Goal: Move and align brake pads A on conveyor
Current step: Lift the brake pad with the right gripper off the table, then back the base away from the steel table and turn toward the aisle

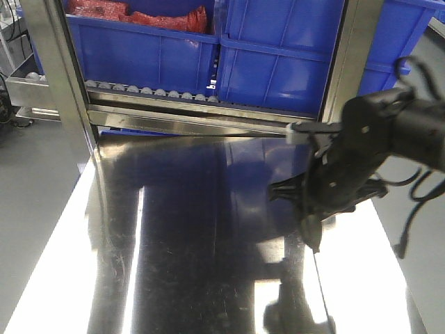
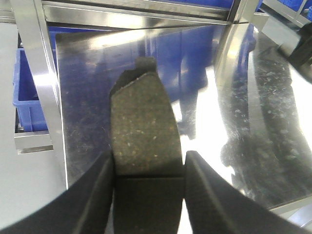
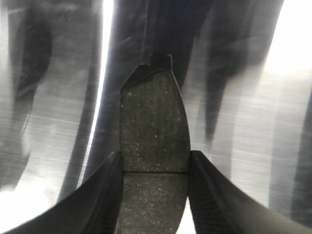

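Note:
In the left wrist view, my left gripper [image 2: 148, 163] is shut on a dark grey brake pad [image 2: 141, 117], its fingers pressing both long edges at the middle groove. The pad hangs above the shiny steel tabletop [image 2: 234, 97]. Seen from the right wrist, my right gripper [image 3: 155, 158] is likewise shut on another brake pad [image 3: 153, 112] at its groove, over the steel surface [image 3: 253, 146]. In the front view only the right arm and right gripper [image 1: 311, 216] show, low over the tabletop at the right. The conveyor is out of view.
Blue bins [image 1: 271, 62] sit on a roller rack [image 1: 153, 92] behind the tabletop [image 1: 188, 236]; one holds red bags [image 1: 139, 15]. Steel frame posts [image 1: 59, 69] stand at the back left and back right [image 1: 348, 62]. Another blue crate [image 2: 27, 92] lies beyond the table's left edge.

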Motion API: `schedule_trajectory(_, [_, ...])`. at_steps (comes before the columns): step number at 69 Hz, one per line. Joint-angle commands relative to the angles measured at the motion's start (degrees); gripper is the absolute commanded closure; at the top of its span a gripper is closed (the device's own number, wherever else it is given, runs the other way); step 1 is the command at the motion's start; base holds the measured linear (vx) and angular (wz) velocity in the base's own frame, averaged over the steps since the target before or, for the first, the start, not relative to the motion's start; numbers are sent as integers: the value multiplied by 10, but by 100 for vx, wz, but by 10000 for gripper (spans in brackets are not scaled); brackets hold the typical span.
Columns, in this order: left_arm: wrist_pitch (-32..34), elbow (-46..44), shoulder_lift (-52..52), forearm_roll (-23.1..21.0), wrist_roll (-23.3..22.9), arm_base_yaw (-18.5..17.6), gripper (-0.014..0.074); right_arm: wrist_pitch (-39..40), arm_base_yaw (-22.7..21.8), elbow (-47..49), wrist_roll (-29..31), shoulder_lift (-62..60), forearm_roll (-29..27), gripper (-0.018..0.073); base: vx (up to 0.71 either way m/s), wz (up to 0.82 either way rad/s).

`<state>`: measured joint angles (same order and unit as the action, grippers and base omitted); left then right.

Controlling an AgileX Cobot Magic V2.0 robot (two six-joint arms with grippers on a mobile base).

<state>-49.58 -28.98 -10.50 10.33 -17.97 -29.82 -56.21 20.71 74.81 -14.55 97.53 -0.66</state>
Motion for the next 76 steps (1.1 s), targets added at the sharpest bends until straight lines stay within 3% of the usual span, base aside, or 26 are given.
schedule_trajectory(1, [52,-16,-5,4,-1,2,602,8,-28,15,30,-60,7,564,0,0])
schedule_trajectory(10, [52,-16,-5,4,-1,2,602,35,-59,-13,62,-110,7,564,0,0])
schedule_trajectory(22, [52,-16,-5,4,-1,2,602,125,-86,-123,86,-206,7,564,0,0])
schedule_trajectory(57, [52,-16,-5,4,-1,2,602,304,-87,-407,126,-572,-5,564,0,0])
schedule_trajectory(76, [52,-16,-5,4,-1,2,602,325,-87,-493,145,-739,-26,564,0,0])
